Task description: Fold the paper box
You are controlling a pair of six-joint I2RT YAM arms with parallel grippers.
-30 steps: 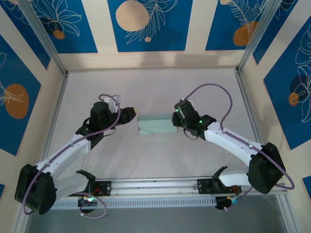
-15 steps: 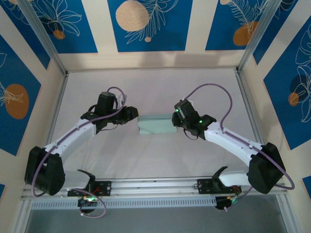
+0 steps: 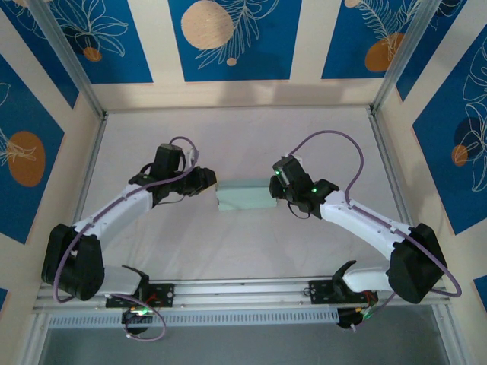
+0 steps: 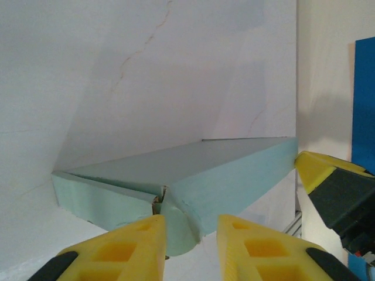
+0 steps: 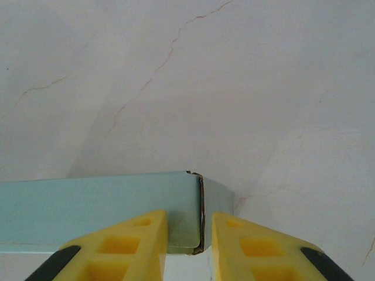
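- White marbled tabletop (image 3: 236, 144), pale green flat card box (image 3: 245, 196).
- Left gripper (image 4: 190, 225) narrowly flanks its rounded tab (image 4: 177, 231); grip unclear.
- Right gripper (image 5: 189, 219) narrowly flanks opposite end; contact cut off.

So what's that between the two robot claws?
The paper box, pale green, lies between the left gripper and the right gripper, one at each end; the top external view shows it.

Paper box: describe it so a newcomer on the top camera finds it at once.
Look at the middle of the white table. Between the left claw and right claw lies a flat, pale grey-green rectangular card box. Its tint and straight edges set it apart from the dark claws.
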